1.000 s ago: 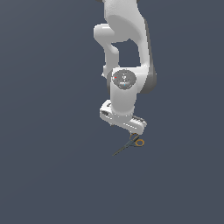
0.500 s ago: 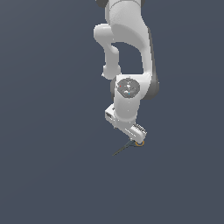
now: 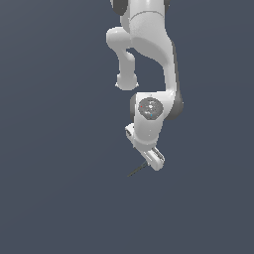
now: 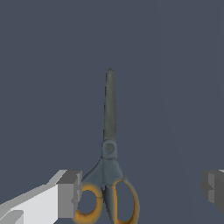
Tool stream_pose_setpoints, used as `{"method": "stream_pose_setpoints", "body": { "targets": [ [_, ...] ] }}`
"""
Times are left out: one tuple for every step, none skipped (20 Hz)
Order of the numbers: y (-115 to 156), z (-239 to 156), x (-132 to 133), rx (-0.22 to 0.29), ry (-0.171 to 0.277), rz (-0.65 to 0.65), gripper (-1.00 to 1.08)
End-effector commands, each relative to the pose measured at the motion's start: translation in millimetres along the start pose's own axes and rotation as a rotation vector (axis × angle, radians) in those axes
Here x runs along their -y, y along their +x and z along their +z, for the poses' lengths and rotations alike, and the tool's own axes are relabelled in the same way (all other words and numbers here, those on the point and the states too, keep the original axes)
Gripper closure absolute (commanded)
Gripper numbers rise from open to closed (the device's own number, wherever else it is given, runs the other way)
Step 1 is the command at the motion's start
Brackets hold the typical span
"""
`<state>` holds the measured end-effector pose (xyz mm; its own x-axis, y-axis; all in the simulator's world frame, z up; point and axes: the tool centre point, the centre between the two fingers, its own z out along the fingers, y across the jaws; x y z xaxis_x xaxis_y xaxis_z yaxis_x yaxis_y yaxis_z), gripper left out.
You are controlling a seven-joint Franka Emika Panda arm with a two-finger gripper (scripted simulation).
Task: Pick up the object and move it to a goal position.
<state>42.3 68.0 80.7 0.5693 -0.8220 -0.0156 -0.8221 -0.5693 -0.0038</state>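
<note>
A: Where are the scissors [image 4: 109, 175] right now?

B: In the wrist view they lie flat on the dark grey floor [image 4: 175, 65], closed, with the thin dark blades [image 4: 110, 105] running toward 12 o'clock from the pivot screw [image 4: 109, 148]. The two orange-yellow ring handles [image 4: 116, 203] sit at the 6 o'clock end, partly cut off by the frame edge.

A: And the gripper [image 4: 142, 190]?

B: Spread wide. One grey finger pad [image 4: 70, 194] stands at about 9 o'clock of the handles, just beside the outer ring; whether it touches the ring I cannot tell. The other pad [image 4: 213, 188] is well apart, out toward 3 o'clock. Nothing is clamped between them.

A: Does the exterior view agree?

B: As far as it goes. The white Panda arm [image 3: 149, 59] reaches down from the top of the frame, and the gripper [image 3: 155, 159] is low over the floor [image 3: 49, 149]. Only the scissors [image 3: 136, 171] blade tip shows there, a thin dark sliver poking out toward 8 o'clock from under the hand. The handles are hidden behind the gripper, so that view does not show the jaws' spread.
</note>
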Motion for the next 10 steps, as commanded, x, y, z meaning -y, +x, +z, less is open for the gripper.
{"method": "stream_pose_setpoints", "body": {
  "targets": [
    [-1, 6, 3, -0.004, -0.001, 0.06, -0.92],
    [-1, 8, 5, -0.005, -0.001, 0.081, -0.92],
    [-2, 9, 6, -0.006, -0.001, 0.1, -0.92],
    [-2, 11, 7, -0.007, -0.001, 0.119, -0.92],
    [-3, 13, 8, -0.008, -0.001, 0.136, -0.92],
    [-3, 14, 8, -0.009, -0.002, 0.151, -0.92],
    [-3, 16, 9, -0.01, -0.002, 0.166, -0.92],
    [-3, 17, 10, -0.011, -0.002, 0.179, -0.92],
    [-4, 18, 11, -0.012, -0.002, 0.191, -0.92],
    [-4, 19, 11, -0.013, -0.002, 0.202, -0.92]
  ]
}}
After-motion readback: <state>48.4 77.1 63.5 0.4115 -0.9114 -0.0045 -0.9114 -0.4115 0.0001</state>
